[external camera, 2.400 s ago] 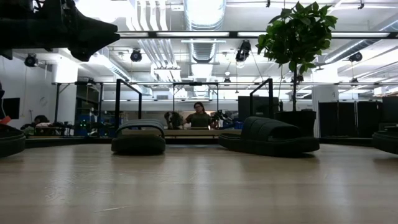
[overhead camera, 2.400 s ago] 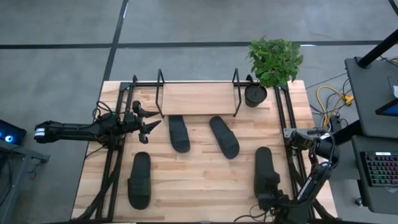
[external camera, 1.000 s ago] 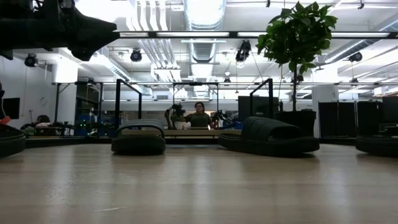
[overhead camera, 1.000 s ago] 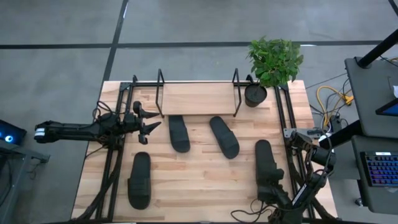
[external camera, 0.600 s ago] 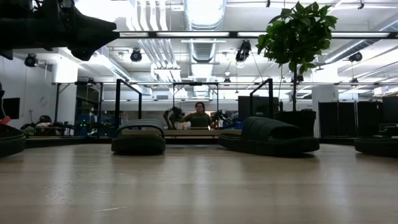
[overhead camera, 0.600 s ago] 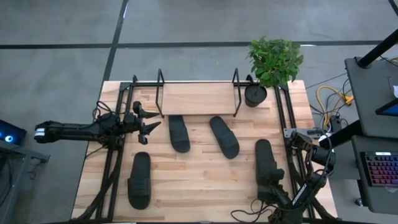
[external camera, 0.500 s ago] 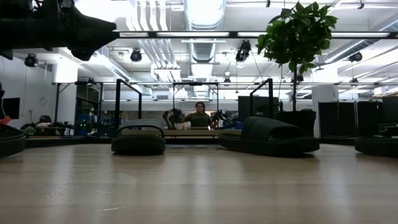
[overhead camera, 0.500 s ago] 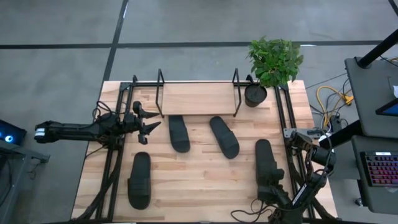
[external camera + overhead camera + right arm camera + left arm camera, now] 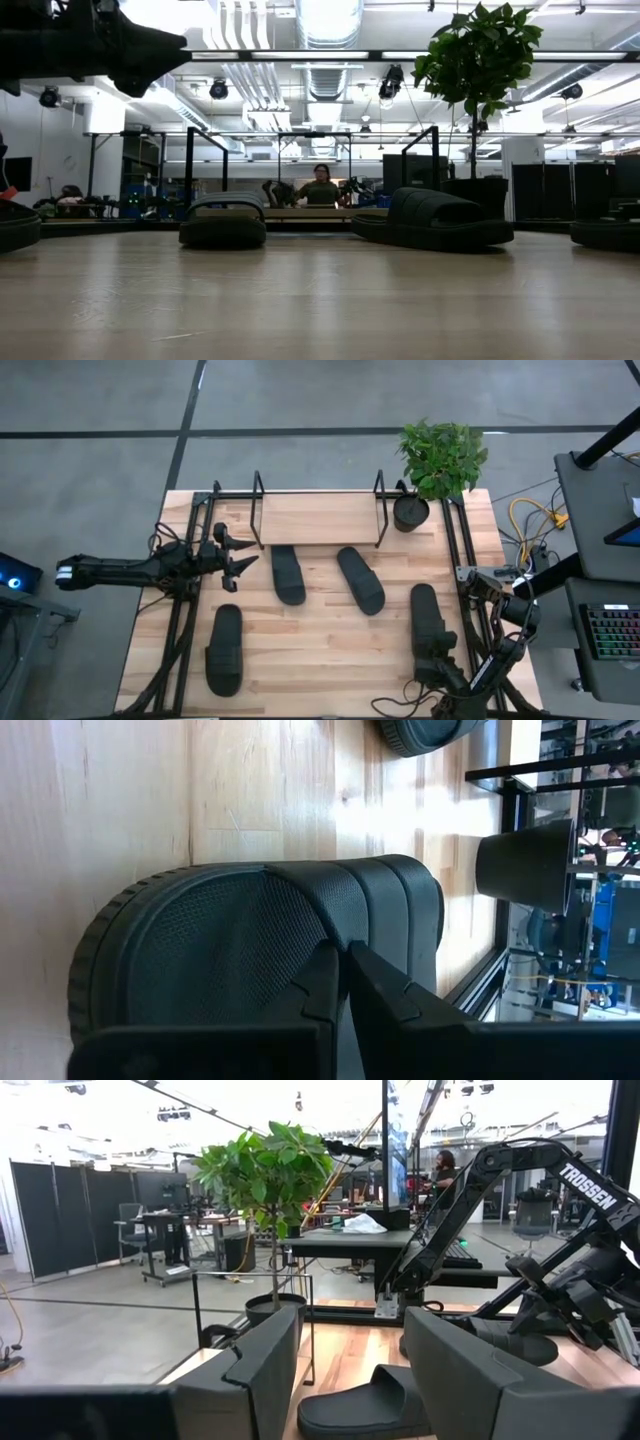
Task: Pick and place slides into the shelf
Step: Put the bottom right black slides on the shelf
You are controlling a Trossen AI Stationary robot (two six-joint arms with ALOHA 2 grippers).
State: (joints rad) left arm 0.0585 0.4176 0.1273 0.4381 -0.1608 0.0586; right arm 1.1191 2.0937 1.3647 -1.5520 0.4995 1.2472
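Four black slides lie sole-down on the wooden table: two near the shelf (image 9: 288, 573) (image 9: 360, 580), one at the near left (image 9: 224, 650), one at the near right (image 9: 427, 618). The shelf (image 9: 318, 518), a light board between black wire uprights, stands at the far middle. My right gripper (image 9: 340, 958) is shut over the heel end of the near-right slide (image 9: 220, 930), its tips over the edge of the strap (image 9: 395, 905). My left gripper (image 9: 240, 560) hovers open above the table's left side, left of the slides (image 9: 370, 1405). My right gripper's shut fingers (image 9: 322, 982) lie low over the footbed (image 9: 250, 940) at the slide's near end, pointing across it at the strap. Nothing shows between them. I cannot tell whether they touch the slide, which rests flat on the table.
A potted plant (image 9: 412, 510) stands just right of the shelf's right upright. Black arm frames run along both table sides (image 9: 182, 630) (image 9: 462, 570). Bare wood lies between the slides (image 9: 320, 650). People sit at desks in the room beyond (image 9: 320, 188).
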